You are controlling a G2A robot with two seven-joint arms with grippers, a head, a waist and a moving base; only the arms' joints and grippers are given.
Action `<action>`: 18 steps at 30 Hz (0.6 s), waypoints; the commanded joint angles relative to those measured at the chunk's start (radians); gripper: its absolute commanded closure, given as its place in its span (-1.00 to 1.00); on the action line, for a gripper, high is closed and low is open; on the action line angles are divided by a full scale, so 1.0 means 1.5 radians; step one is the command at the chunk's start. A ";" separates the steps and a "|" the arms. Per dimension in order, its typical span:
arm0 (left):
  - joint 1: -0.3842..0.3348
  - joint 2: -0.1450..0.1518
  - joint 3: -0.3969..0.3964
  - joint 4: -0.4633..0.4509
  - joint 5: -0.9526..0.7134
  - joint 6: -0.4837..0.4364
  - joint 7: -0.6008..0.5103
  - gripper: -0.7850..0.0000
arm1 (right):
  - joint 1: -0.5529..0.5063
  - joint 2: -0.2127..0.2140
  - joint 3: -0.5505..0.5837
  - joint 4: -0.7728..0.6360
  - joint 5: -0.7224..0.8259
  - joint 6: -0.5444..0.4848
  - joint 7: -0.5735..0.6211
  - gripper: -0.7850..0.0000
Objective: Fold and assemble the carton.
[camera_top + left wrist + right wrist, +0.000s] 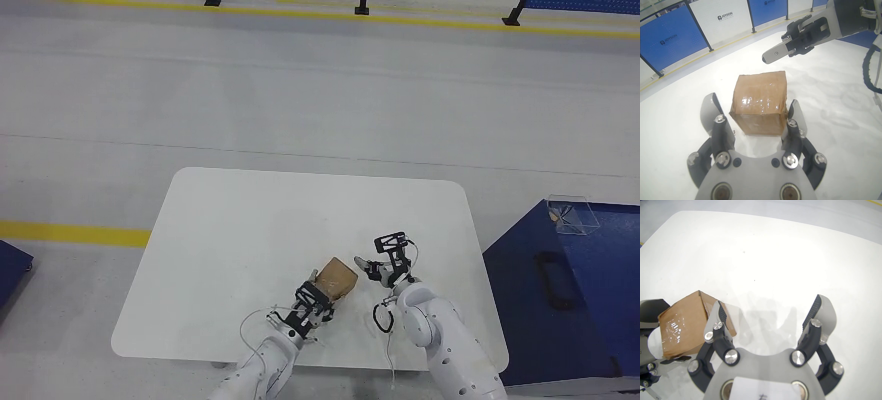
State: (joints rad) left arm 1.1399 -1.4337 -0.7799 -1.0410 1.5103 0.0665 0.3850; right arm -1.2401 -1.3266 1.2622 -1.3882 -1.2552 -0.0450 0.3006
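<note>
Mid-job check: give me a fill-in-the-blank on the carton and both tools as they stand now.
1. The brown carton rests on the white ___.
2. The left tool is ___, with a finger on each side of the carton.
3. The right tool, beside the carton, holds ___.
Missing words: table; open; nothing.

Grey floor point(300, 80) w/ yellow lines point(70, 233), blue barrier panels point(677, 28), white table point(260, 220).
</note>
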 commanded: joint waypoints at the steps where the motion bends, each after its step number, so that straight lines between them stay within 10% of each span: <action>1: -0.002 -0.002 0.001 0.004 0.001 -0.001 0.003 0.88 | 0.000 0.000 0.000 0.000 0.000 0.000 0.000 -1.00; 13: 0.034 0.000 -0.032 -0.064 -0.031 -0.010 0.044 1.00 | 0.000 0.000 0.000 0.000 0.000 0.000 0.000 -1.00; 16: 0.041 -0.001 -0.042 -0.073 -0.043 0.000 0.040 0.34 | 0.000 0.000 0.000 0.000 0.000 0.000 0.000 -1.00; 17: 0.042 -0.001 -0.044 -0.075 -0.043 0.009 0.039 -0.55 | -0.001 0.000 0.001 0.001 -0.001 0.002 -0.001 -1.00; 18: 0.044 -0.002 -0.044 -0.077 -0.046 0.014 0.038 -1.00 | -0.002 0.000 0.005 0.003 -0.009 0.018 -0.007 -1.00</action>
State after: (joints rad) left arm 1.2032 -1.4355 -0.8452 -1.1532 1.4440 0.0764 0.4434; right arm -1.2412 -1.3264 1.2642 -1.3870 -1.2588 -0.0401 0.2977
